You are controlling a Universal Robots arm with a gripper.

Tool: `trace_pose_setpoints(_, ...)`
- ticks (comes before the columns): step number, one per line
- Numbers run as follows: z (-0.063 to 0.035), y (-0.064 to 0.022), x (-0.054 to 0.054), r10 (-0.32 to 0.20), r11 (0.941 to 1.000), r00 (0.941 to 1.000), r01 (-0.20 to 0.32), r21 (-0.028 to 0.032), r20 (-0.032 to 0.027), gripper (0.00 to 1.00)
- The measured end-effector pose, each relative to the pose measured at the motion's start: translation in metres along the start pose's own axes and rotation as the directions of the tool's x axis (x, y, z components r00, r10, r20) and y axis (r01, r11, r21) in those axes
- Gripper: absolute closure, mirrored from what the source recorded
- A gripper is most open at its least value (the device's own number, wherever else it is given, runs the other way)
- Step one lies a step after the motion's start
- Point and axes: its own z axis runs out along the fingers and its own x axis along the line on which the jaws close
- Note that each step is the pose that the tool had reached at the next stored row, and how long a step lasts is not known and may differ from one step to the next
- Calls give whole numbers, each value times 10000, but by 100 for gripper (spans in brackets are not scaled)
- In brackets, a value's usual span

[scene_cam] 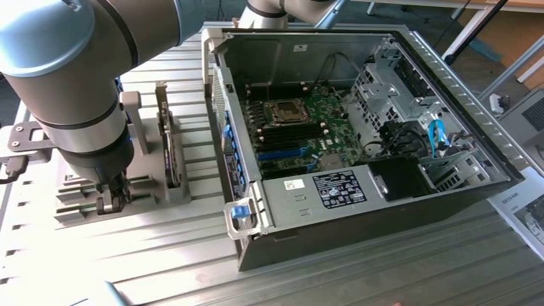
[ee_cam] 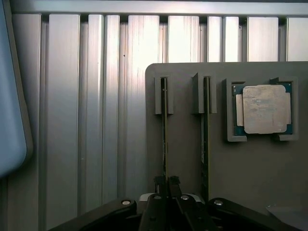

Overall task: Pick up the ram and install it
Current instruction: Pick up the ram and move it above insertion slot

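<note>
The ram point(ee_cam: 165, 125) stands on edge in a slot of the grey holder point(ee_cam: 185, 144), seen as a thin dark strip. My gripper point(ee_cam: 166, 180) is down over its near end, one black finger on each side, closed against the stick. A second similar stick point(ee_cam: 205, 134) stands in the neighbouring slot. In the exterior view the gripper point(scene_cam: 111, 196) reaches down into the holder point(scene_cam: 85, 204) at the exterior view's left, beside the open computer case point(scene_cam: 340, 210). The motherboard point(scene_cam: 297, 127) lies exposed inside the case.
A square silver processor point(ee_cam: 263, 109) sits in a pocket of the holder next to the sticks. A thin card point(scene_cam: 170, 153) stands upright in the holder near the case wall. The ribbed aluminium table point(ee_cam: 91, 120) surrounds the holder. A pale blue-grey panel point(ee_cam: 9, 96) borders one side.
</note>
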Motion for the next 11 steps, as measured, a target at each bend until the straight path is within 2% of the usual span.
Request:
trace_pose_setpoints(3, 0, 0, 0, 0, 10000, 10000, 0, 0, 0, 88)
trace_pose_setpoints(11, -7, 0, 0, 0, 10000, 10000, 0, 1, 1, 88)
